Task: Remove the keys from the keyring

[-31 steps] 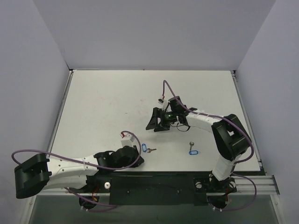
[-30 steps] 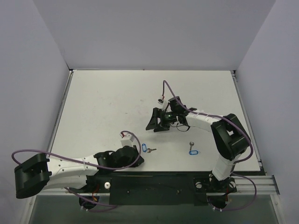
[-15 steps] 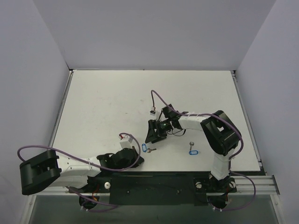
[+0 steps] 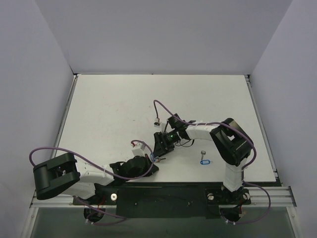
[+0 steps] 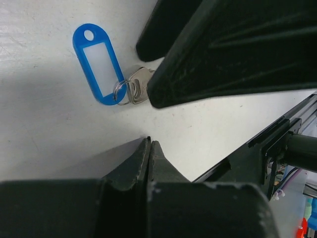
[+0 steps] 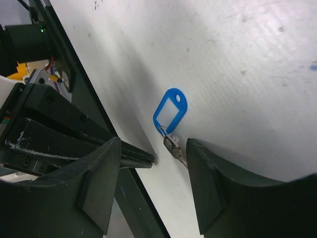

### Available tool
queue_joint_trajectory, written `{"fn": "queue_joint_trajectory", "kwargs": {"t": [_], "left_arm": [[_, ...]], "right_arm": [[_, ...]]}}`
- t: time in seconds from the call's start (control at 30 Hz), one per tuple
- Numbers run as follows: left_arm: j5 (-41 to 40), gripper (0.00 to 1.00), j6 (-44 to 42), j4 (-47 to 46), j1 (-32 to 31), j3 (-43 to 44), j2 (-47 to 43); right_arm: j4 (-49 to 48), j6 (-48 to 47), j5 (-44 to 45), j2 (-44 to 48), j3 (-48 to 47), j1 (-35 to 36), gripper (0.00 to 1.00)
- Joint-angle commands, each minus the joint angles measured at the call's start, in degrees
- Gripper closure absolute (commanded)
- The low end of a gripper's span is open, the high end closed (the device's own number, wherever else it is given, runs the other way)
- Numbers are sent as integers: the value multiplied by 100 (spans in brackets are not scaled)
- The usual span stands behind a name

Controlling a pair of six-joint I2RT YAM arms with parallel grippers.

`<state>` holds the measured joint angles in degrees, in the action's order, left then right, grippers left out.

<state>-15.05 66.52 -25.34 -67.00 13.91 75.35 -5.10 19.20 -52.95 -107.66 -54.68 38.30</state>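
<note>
A blue oval tag with a white window (image 5: 99,69) lies flat on the white table, joined by a thin keyring (image 5: 120,92) to a small silvery key (image 5: 138,89). In the top view this set (image 4: 152,157) sits near the front edge, between both grippers. My right gripper (image 6: 153,168) is open and low over the table. Its fingers (image 6: 213,183) straddle the key (image 6: 176,148) without touching it. My left gripper (image 5: 148,141) is shut on nothing. Its tips rest just short of the ring, apart from it.
A second blue tag (image 4: 204,161) with its own key (image 4: 202,154) lies to the right on the table (image 4: 114,109). The black front rail (image 4: 163,196) runs close by the left gripper. Grey walls stand on three sides.
The right gripper came down and toward the front edge until it straddled the near key, its jaws narrowing somewhat. The left gripper closed and slid right toward the tag.
</note>
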Motion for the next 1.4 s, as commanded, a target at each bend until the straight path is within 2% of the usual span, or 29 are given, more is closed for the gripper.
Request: {"fn": "queue_joint_trajectory", "kwargs": {"t": [0.0,0.43,0.57,0.67,0.8,0.97,1.1,1.37], "left_arm": [[19,100,10,82,56,33,76],[46,100,72,91,161,-11,190],[55,100,63,117,170,6,243],[63,100,63,117,170,24,252],[63,100,45,109,179,33,278],[81,100,36,117,187,50,322],[81,100,28,117,188,50,331],[64,100,28,135,196,33,287]], "right_arm": [[493,-496,21,-45,-8,203,49],[950,-716,-102,-168,-34,239,57],[670,-541,-145,-247,-43,248,61],[563,-444,-181,-352,-8,239,69],[563,-365,-224,-396,-34,248,71],[98,-145,-348,-318,62,160,74],[-60,-22,-488,-326,106,160,79],[167,-100,-471,-405,54,204,87]]}}
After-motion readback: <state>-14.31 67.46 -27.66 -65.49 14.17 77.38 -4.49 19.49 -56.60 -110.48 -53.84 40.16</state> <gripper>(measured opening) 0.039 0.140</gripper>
